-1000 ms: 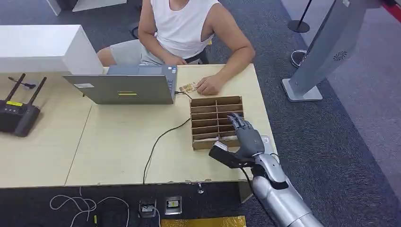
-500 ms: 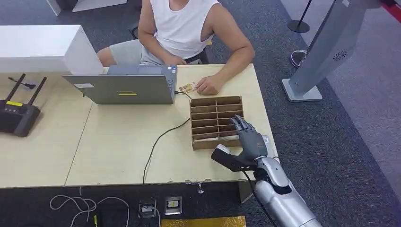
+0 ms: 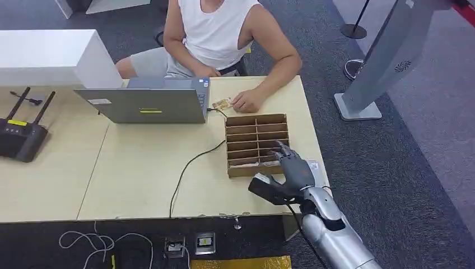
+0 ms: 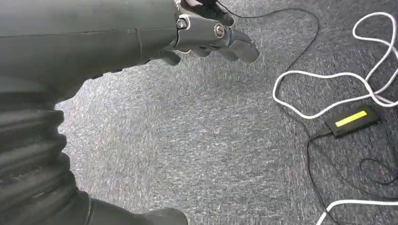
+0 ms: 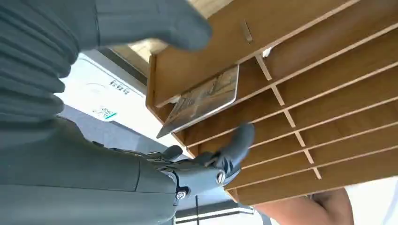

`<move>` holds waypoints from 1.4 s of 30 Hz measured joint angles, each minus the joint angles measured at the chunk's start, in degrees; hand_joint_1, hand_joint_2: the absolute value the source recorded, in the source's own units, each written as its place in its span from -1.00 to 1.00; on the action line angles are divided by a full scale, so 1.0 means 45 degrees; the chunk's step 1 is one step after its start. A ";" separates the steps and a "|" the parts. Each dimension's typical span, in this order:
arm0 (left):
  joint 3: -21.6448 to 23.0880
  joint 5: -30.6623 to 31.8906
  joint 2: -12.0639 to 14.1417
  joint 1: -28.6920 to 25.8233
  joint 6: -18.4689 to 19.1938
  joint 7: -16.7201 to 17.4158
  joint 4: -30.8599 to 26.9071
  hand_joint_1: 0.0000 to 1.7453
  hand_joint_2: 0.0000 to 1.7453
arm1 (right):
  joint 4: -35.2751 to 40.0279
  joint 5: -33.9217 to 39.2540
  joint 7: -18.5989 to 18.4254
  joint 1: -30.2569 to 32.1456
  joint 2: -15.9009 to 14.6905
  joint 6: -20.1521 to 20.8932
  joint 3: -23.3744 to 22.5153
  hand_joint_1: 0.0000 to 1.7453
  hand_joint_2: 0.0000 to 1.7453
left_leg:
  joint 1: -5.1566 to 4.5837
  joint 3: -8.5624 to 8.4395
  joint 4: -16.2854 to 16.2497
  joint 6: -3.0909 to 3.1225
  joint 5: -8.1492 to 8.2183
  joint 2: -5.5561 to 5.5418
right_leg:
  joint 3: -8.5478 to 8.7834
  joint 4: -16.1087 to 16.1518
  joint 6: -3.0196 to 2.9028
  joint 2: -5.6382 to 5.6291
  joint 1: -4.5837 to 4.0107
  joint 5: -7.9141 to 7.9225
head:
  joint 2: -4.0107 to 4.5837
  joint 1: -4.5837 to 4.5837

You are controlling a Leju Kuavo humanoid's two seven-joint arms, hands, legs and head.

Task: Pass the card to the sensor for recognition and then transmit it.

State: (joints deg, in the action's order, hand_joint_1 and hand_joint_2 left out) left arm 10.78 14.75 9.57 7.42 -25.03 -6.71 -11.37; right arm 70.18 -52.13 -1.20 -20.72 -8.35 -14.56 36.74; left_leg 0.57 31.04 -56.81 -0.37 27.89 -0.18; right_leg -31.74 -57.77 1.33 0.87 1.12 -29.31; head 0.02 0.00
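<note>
Your right hand [image 3: 291, 168] reaches over the near right corner of the wooden rack [image 3: 256, 144], fingers [image 5: 237, 140] spread apart and holding nothing. The card [image 5: 202, 99] sits in the rack's nearest slot, leaning with 1 edge sticking out, just beside your fingers (not touching them, as far as you can tell). The other slots look bare, except for something whitish in the near left one. Your left hand [image 4: 213, 30] hangs down over the carpet with its fingers open, holding nothing. A person's hand [image 3: 246, 101] rests on the table [image 3: 140, 174] on another card [image 3: 222, 103], beside the laptop [image 3: 148, 103].

Brown slotted rack [image 3: 256, 144], grey laptop [image 3: 147, 104]
</note>
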 joint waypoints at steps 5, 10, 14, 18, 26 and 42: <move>0.0000 0.0039 0.0024 0.0050 0.0000 0.0029 0.0000 -1.00 1.00 | 0.0000 -0.0005 -0.0170 -0.0013 0.0000 0.0418 0.0005 1.00 1.00 | 0.0000 0.0000 0.0000 0.0000 0.0000 -0.0001 | 0.0002 -0.0001 0.0000 0.0000 0.0000 0.0000 | 0.0000 0.0000; 0.0000 0.0039 0.0034 0.0060 -0.0015 0.0029 0.0000 -1.00 1.00 | -0.0005 0.0000 -0.0180 -0.0110 0.0000 0.0568 0.0005 1.00 1.00 | 0.0000 0.0000 0.0000 0.0000 0.0000 0.0000 | 0.0002 -0.0001 0.0000 0.0000 0.0000 0.0000 | 0.0000 0.0000; 0.0000 0.0039 0.0034 0.0061 -0.0024 0.0029 0.0000 -1.00 1.00 | -0.0005 0.0029 -0.0155 -0.0145 0.0000 0.0602 0.0005 1.00 1.00 | 0.0000 -0.0002 0.0000 0.0000 0.0000 0.0000 | 0.0002 0.0000 0.0000 0.0000 0.0000 0.0000 | 0.0000 0.0000; 0.0000 0.0039 0.0034 0.0061 -0.0034 0.0029 0.0000 -1.00 1.00 | -0.0005 0.0029 -0.0116 -0.0145 0.0000 0.0597 0.0005 1.00 1.00 | 0.0000 -0.0002 0.0000 -0.0001 -0.0001 0.0000 | 0.0003 -0.0001 0.0000 0.0001 0.0000 0.0000 | 0.0000 0.0000; 0.0000 0.0039 0.0010 0.0062 -0.0044 0.0029 0.0000 -1.00 1.00 | -0.0010 0.0015 0.0019 -0.0166 0.0000 0.0262 0.0005 1.00 1.00 | 0.0000 0.0002 0.0000 -0.0001 -0.0001 -0.0001 | 0.0002 -0.0001 0.0000 0.0001 0.0000 0.0000 | 0.0000 0.0000; 0.0000 0.0209 -0.0117 0.0283 -0.0054 0.0029 0.0000 -1.00 1.00 | 0.0199 0.0286 0.1758 -0.4487 -0.0068 -0.0520 -0.1569 1.00 1.00 | -0.0001 -0.0001 -0.0009 -0.0005 -0.0020 0.0025 | -0.0012 -0.0004 -0.0014 -0.0041 0.0000 0.0035 | 0.0000 0.0000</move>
State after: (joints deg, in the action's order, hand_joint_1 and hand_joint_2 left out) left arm 10.78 15.69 9.05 8.70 -25.27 -6.58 -11.37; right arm 71.08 -50.84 6.71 -40.91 -8.66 -16.90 29.68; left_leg 0.56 31.04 -56.85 -0.39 27.80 -0.07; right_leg -31.79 -57.79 1.27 0.68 1.12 -29.16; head 0.02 0.00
